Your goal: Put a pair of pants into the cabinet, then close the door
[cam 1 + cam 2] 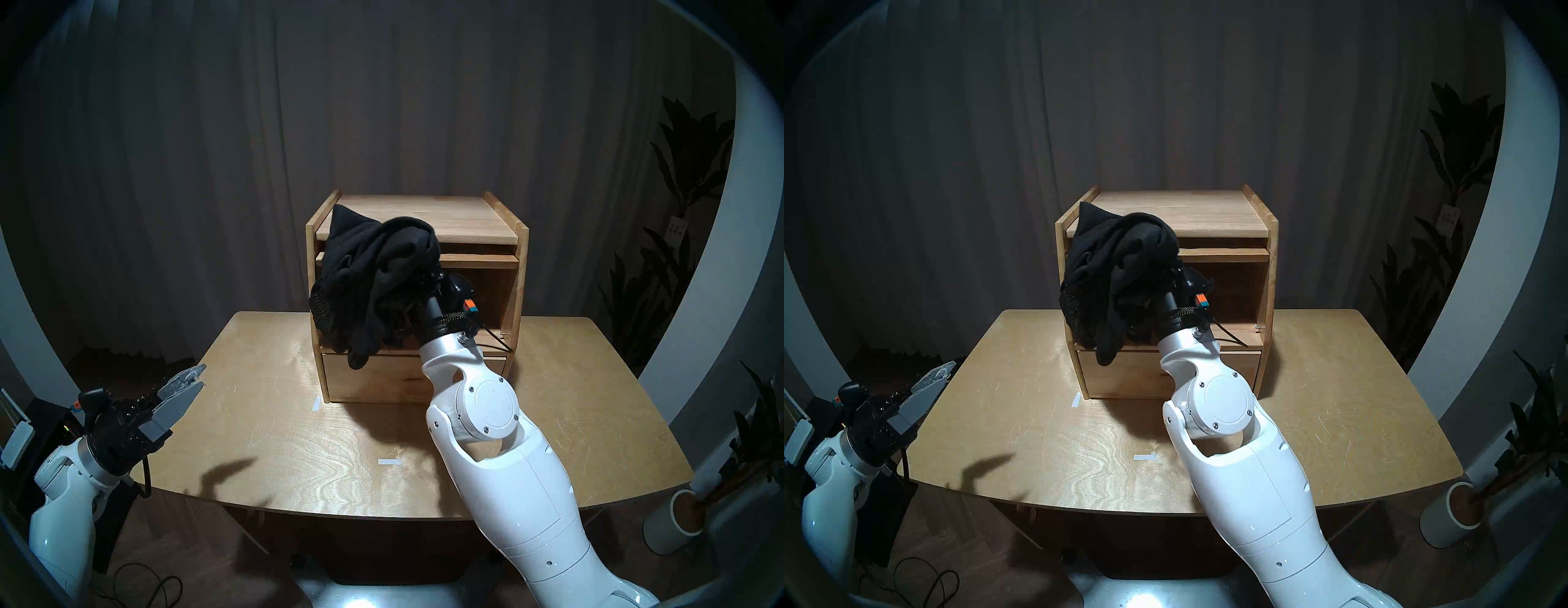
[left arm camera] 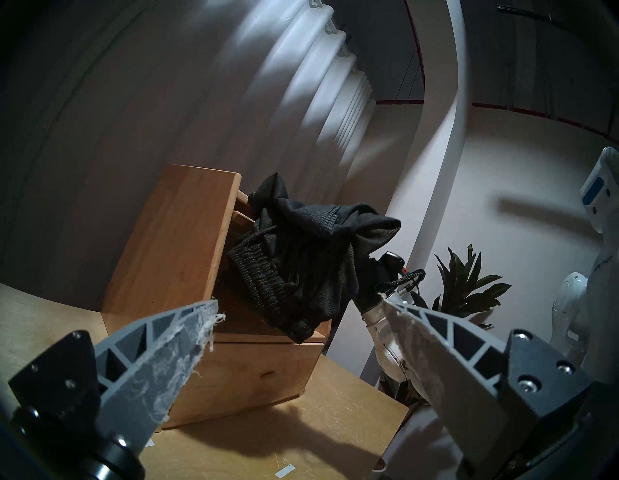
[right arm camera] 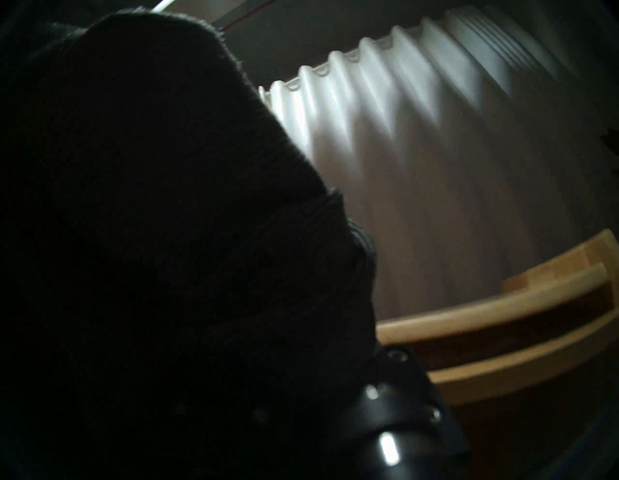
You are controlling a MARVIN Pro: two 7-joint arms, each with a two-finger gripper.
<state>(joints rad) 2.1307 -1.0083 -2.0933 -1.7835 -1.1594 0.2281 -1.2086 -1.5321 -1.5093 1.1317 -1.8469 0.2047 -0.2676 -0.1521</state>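
The counter [image 1: 271, 424] carries the cabinet [image 1: 500, 220], its upper compartment open at the front. The pants [image 1: 373, 271] hang bunched at that opening's left side, clamped in the right jaws, which are nearly closed. The left jaws [image 1: 193, 375] hover spread and empty over the counter's left edge.

Grey pleated curtain [image 1: 212, 170] behind plywood table [image 1: 275, 446]; potted plant [image 1: 679, 509] right.

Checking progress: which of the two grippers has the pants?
The right gripper, buried under the black pants at the cabinet opening. The left gripper hovers open and empty at the table's left edge.
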